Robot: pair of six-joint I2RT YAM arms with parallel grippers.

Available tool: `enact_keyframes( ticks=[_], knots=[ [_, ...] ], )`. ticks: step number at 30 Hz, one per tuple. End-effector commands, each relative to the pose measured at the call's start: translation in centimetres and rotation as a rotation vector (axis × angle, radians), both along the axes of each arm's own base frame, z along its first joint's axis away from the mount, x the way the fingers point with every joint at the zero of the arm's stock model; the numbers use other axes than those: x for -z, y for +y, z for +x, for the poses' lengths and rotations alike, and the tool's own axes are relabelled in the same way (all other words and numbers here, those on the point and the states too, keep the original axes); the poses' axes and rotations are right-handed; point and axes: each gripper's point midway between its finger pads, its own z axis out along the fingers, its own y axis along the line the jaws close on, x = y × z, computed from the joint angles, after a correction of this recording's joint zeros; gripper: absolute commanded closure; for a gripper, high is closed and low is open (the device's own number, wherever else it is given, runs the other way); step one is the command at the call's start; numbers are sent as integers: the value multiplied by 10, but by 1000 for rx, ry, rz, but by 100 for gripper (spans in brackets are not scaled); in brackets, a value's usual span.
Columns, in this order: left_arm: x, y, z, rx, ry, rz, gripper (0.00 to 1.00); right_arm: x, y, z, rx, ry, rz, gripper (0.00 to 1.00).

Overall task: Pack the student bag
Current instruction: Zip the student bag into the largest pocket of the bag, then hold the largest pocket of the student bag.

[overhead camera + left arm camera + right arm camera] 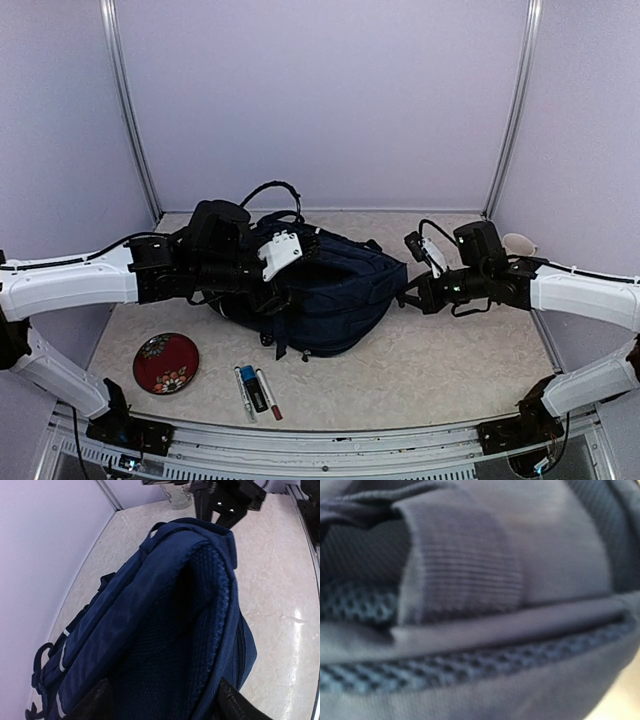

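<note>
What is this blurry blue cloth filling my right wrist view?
Observer: It is a navy backpack, lying in the middle of the table in the top view.
Visitor: Is this hand holding it?
Observer: Yes. The left wrist view shows the right hand shut on an edge of the backpack.
Visitor: Where is the other arm?
Observer: It is at the opposite end. The left hand is open, with its fingers on either side of the backpack.
</note>
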Motion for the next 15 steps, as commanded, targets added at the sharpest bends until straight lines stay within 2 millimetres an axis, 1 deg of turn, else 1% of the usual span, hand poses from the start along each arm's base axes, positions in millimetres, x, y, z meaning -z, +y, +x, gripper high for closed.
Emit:
enact_keyframes(
  ticks=[1, 3, 4, 5, 6, 7, 8, 9, 12, 15],
  knots=[
    [-28, -34, -49, 152, -38, -35, 27, -29, 21, 3, -75, -93, 55, 100],
    [-37, -61, -70, 208, -60, -44, 21, -30, 22, 3, -81, -94, 60, 100],
    [-40, -73, -76, 229, -54, -48, 16, -31, 23, 3, -83, -93, 61, 100],
    [-36, -82, -76, 232, -40, -37, 11, -31, 22, 3, -82, -94, 63, 100],
    [-34, -89, -70, 210, -37, -27, 6, -31, 21, 3, -75, -93, 61, 100],
    [-30, -94, -60, 170, -41, -16, 4, -32, 20, 2, -70, -93, 61, 100],
    [-23, -98, -49, 127, -44, 2, 3, -33, 19, 2, -64, -96, 63, 100],
    [-24, -102, -36, 80, -57, 9, 3, -34, 18, 1, -61, -101, 66, 100],
    [-10, -113, -7, -42, -103, 67, 4, -35, 15, 0, -51, -110, 73, 100],
    [0, -124, 8, -85, -119, 99, 9, -36, 14, 0, -44, -114, 72, 100]
  ],
)
